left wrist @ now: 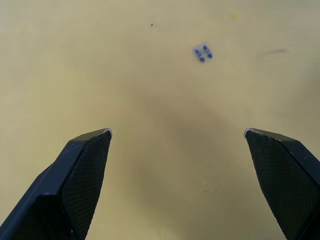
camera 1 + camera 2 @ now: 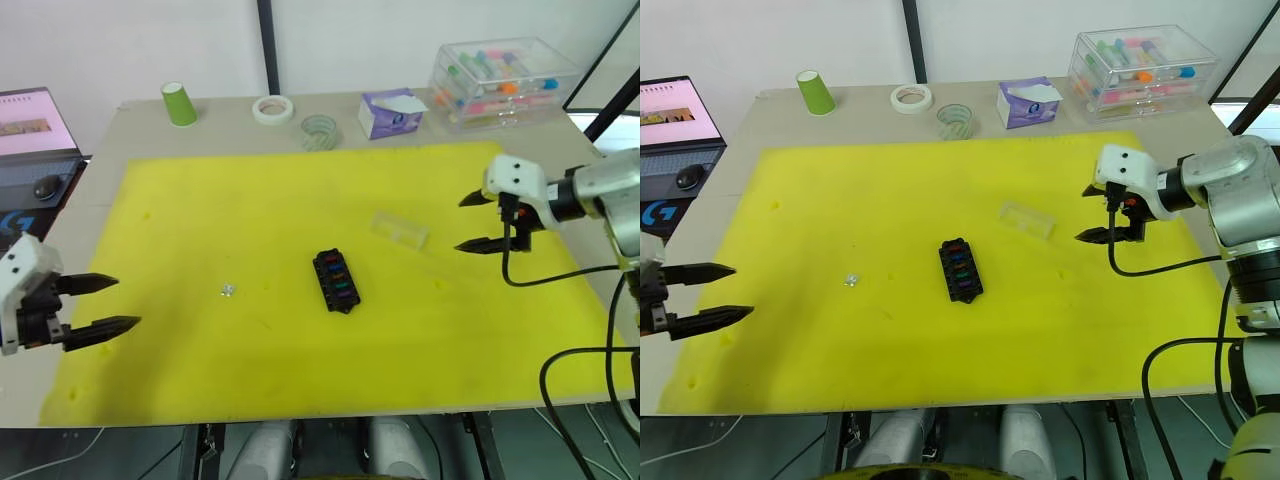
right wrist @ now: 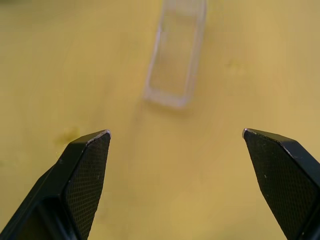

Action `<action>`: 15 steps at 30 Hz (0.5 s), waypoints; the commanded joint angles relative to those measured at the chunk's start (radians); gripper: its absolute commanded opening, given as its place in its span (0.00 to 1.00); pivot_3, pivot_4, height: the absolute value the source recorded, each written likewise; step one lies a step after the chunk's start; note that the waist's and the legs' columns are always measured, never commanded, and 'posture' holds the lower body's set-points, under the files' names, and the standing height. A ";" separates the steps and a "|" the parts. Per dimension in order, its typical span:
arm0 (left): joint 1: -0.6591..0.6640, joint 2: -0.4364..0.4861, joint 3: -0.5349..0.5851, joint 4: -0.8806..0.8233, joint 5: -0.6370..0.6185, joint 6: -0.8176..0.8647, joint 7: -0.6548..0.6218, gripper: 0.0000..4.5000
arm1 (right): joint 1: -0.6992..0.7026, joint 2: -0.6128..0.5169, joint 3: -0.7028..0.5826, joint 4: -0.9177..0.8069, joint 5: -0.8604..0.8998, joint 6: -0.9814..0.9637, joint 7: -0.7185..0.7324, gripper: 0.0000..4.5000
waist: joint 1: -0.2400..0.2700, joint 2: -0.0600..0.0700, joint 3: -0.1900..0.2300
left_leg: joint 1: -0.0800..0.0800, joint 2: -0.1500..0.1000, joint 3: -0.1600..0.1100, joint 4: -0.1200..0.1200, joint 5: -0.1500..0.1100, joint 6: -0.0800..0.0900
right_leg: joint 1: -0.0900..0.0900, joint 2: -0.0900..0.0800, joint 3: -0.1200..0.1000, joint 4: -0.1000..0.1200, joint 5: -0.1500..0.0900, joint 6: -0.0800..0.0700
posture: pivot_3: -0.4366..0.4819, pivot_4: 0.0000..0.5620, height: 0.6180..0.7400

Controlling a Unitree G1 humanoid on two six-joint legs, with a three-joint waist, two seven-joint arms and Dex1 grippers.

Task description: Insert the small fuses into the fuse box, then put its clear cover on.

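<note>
Progress looks well along: most of the small fuses already sit in the box, and the cover is not yet on. At the far left, over the left edge of the yellow foam mat [image 2: 250, 200] that covers the desk, the left end effector [image 2: 105, 304] hangs with its two fingers spread apart and nothing between them. Just to its right, one loose fuse [image 2: 227, 290], a tiny clear or silvery piece, lies alone on the mat; the left wrist view shows the same piece [image 1: 202, 52] ahead of the open fingers. Near the middle of the mat lies the fuse box [image 2: 336, 281], a small black block set at a slant, with a row of coloured fuses seated in its slots. How many slots remain empty is too small to tell. Further right and a little farther back, the clear cover [image 2: 400, 229] rests flat on the mat, apart from the box. Right of it hovers the right end effector [image 2: 478, 221], fingers also spread wide and empty, pointed towards the cover. Judging from this, what remains is seating the stray fuse, then fitting the cover.
</note>
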 commanded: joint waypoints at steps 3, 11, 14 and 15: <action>-0.218 -0.052 -0.221 0.047 -0.116 0.138 0.018 1.00 | -0.085 0.182 0.017 -0.277 0.172 0.183 0.001 0.99 | -0.001 0.000 0.000 | 0.000 0.001 0.000 0.000 0.000 0.000 | 0.000 0.000 0.000 0.001 0.000 0.000 | 0.48 0.27 1.00; -0.542 -0.154 -0.420 0.326 -0.166 0.410 0.068 1.00 | -0.141 0.348 0.137 -0.337 0.165 0.232 -0.056 0.99 | 0.001 -0.003 -0.002 | -0.001 -0.002 -0.002 0.005 0.000 0.000 | 0.001 0.000 -0.001 0.003 0.000 0.000 | 0.48 0.27 1.00; -0.585 -0.174 -0.460 0.393 -0.178 0.506 0.073 1.00 | -0.151 0.369 0.161 -0.351 0.158 0.226 -0.067 0.99 | -0.008 -0.003 -0.002 | -0.001 -0.002 -0.002 0.004 0.000 0.000 | -0.002 -0.001 -0.001 0.009 0.000 0.000 | 0.48 0.27 1.00; -0.588 -0.179 -0.472 0.402 -0.182 0.529 0.068 1.00 | -0.154 0.374 0.165 -0.354 0.160 0.227 -0.070 0.99 | -0.011 -0.003 -0.002 | -0.001 -0.002 -0.002 0.004 0.000 0.000 | -0.002 -0.001 -0.001 0.010 0.000 0.000 | 0.48 0.27 1.00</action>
